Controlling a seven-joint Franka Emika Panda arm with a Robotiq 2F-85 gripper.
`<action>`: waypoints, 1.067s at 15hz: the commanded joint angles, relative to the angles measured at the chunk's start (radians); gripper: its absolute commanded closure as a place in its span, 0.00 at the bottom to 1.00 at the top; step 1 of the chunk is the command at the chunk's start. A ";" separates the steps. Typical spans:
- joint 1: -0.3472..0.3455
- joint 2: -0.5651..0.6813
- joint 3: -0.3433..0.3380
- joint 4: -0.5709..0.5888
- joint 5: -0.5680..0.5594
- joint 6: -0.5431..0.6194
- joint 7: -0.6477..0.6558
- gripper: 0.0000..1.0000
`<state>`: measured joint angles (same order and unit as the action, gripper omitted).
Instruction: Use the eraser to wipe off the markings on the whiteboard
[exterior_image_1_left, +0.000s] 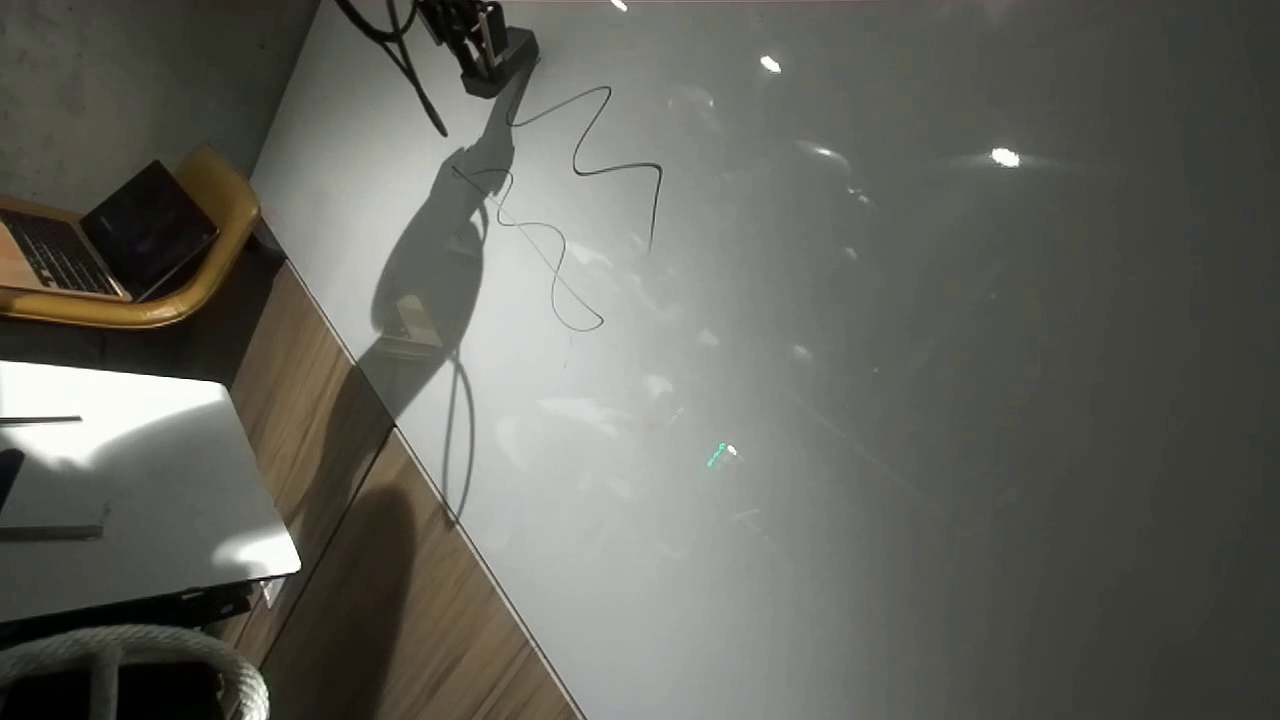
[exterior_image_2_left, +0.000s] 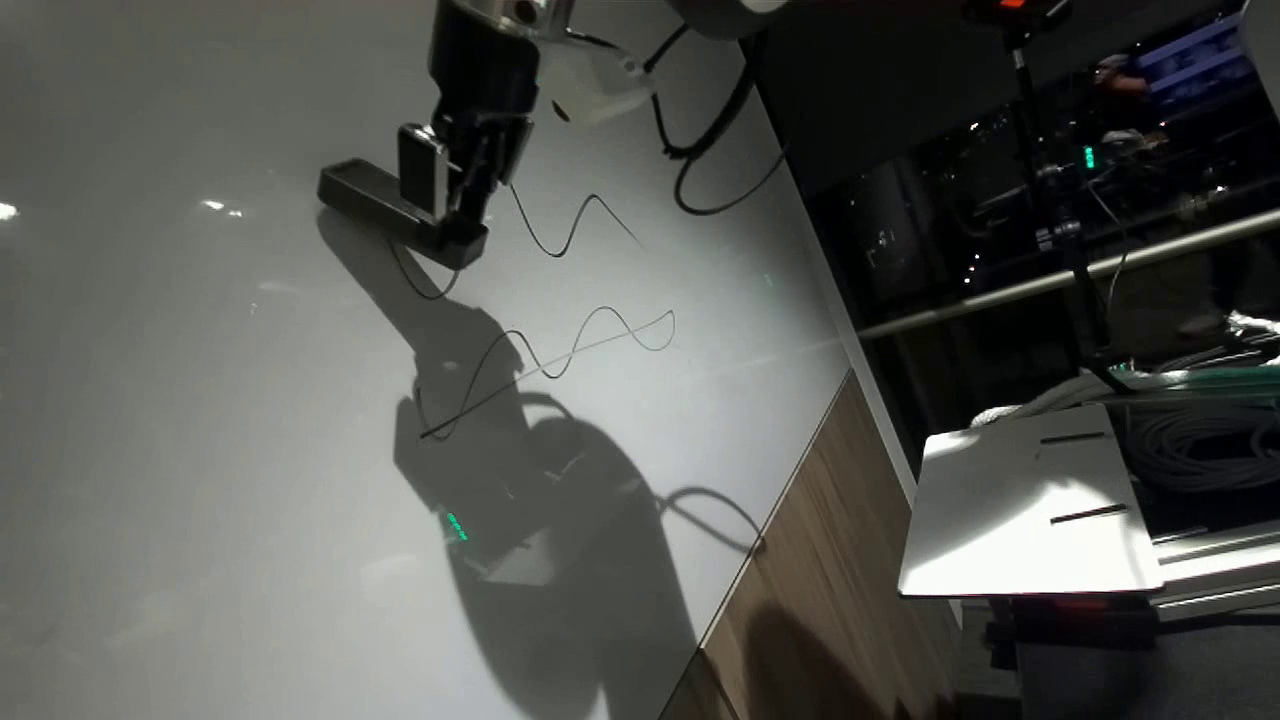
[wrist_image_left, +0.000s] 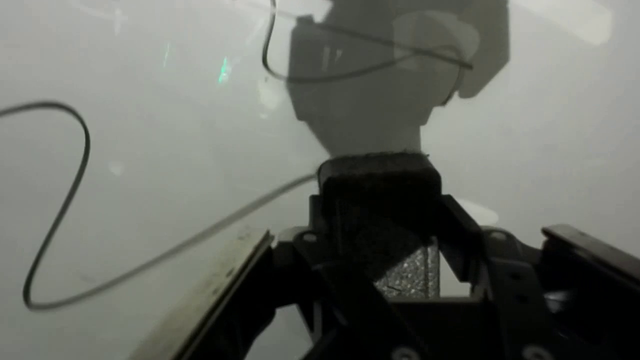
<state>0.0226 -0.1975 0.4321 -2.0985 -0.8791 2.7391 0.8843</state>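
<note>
The whiteboard (exterior_image_1_left: 900, 400) fills most of both exterior views (exterior_image_2_left: 200, 450). My gripper (exterior_image_1_left: 490, 55), (exterior_image_2_left: 440, 195), (wrist_image_left: 380, 215) is shut on the eraser (exterior_image_1_left: 507, 65), (exterior_image_2_left: 370, 195), (wrist_image_left: 377, 164), a dark oblong block. The eraser is very close to the board; I cannot tell whether it touches. The markings, a thin black zigzag (exterior_image_1_left: 610, 90), run up to the eraser; in an exterior view (exterior_image_2_left: 560, 254) the gripper and eraser hide part. In the wrist view the zigzag (wrist_image_left: 89, 137) meets the eraser's left side. A second wavy line (exterior_image_1_left: 564, 245) with a crossing stroke lies below.
The arm's broad shadow (exterior_image_1_left: 430, 270) covers part of the lower wavy line. A wood panel (exterior_image_1_left: 430, 560) borders the board. A white tabletop (exterior_image_1_left: 150, 480), (exterior_image_2_left: 1000, 500) and a laptop (exterior_image_1_left: 150, 230) on a yellow chair (exterior_image_1_left: 235, 195) stand beyond. Cables (exterior_image_2_left: 710, 140) hang from the arm.
</note>
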 joint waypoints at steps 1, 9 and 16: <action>-0.040 0.114 0.028 0.183 -0.131 -0.024 0.043 0.70; -0.049 0.237 0.001 0.258 -0.202 -0.026 0.049 0.70; -0.028 0.280 0.008 0.249 -0.213 -0.066 0.063 0.70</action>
<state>0.0089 -0.0355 0.4485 -1.9227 -1.0450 2.6806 0.9331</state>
